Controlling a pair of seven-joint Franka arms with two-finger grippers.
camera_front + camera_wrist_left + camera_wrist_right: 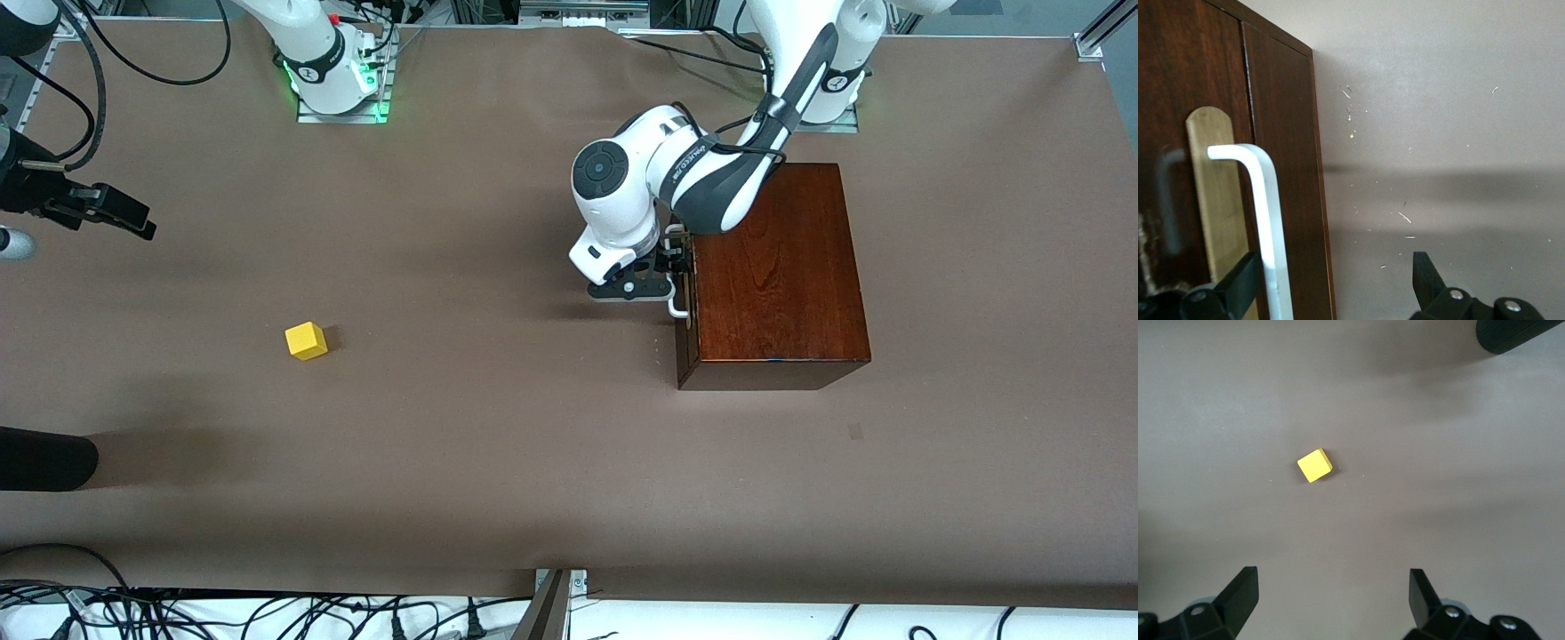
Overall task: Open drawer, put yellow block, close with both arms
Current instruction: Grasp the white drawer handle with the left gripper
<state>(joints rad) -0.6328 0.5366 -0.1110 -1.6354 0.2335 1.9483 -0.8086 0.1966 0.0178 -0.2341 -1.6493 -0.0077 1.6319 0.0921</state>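
Observation:
The dark mahogany box (pixel 773 267) stands at the left arm's end of the table, and its drawer (pixel 1178 80) is shut flush. My left gripper (pixel 673 260) is at the drawer front, open. The white bar handle (pixel 1265 220) stands between the two fingers, close to one finger (pixel 1238 283) and well apart from the other; the left gripper (pixel 1336 267) is not closed on it. The yellow block (pixel 307 340) lies alone on the brown table toward the right arm's end. My right gripper (pixel 116 213) hangs open and empty above the table there, and its wrist view shows the yellow block (pixel 1315 465) on the table past the right gripper (pixel 1333 590).
A black rounded object (pixel 44 458) juts in at the table's edge at the right arm's end, nearer the front camera than the block. Cables run along the table's front edge. Bare brown table lies between the block and the box.

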